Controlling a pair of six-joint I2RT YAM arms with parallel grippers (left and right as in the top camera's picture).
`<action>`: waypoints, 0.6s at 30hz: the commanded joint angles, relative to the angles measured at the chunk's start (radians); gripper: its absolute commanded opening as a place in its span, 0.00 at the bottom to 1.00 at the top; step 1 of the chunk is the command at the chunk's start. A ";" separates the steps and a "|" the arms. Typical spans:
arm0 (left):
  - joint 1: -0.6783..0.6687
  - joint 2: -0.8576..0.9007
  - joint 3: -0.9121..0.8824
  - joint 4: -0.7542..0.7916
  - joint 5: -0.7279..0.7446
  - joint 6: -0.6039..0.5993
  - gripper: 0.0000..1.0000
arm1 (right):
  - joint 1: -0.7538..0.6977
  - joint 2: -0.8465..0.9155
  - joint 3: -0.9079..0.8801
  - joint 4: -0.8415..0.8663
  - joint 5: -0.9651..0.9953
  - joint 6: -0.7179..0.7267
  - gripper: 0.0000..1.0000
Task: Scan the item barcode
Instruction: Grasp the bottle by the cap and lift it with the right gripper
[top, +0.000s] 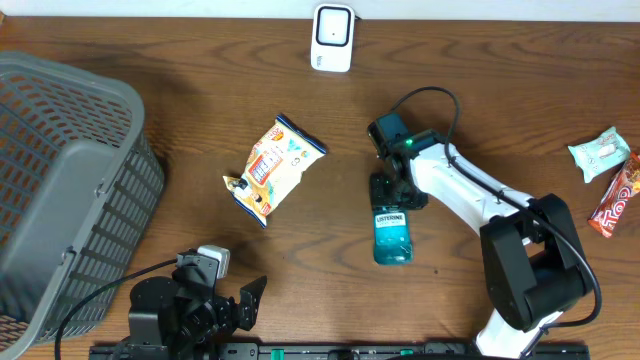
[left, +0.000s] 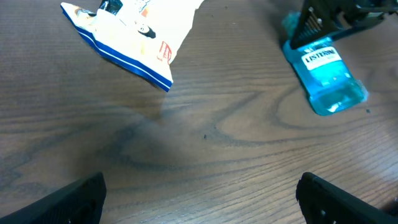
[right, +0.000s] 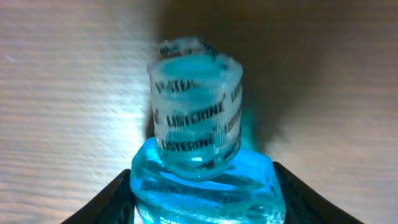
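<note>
A blue Listerine mouthwash bottle lies on the wooden table right of centre, its cap pointing to the far side. My right gripper is shut on its shoulders just below the cap, a black finger pressed against each side of the bottle. The left wrist view shows the same bottle at the upper right, under the right gripper. The white barcode scanner stands at the table's far edge. Near the front edge, my left gripper is wide open over bare wood, holding nothing.
A yellow and white snack bag lies left of the bottle. A large grey basket fills the left side. A pale green packet and a red candy bar lie at the right edge.
</note>
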 joint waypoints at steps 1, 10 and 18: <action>0.002 -0.003 0.009 -0.003 -0.005 0.010 0.98 | 0.003 0.028 0.067 -0.090 0.152 -0.007 0.21; 0.002 -0.003 0.009 -0.003 -0.005 0.010 0.98 | 0.073 0.029 0.143 -0.208 0.249 0.054 0.18; 0.002 -0.003 0.009 -0.003 -0.005 0.010 0.98 | 0.177 0.029 0.143 -0.248 0.436 0.147 0.20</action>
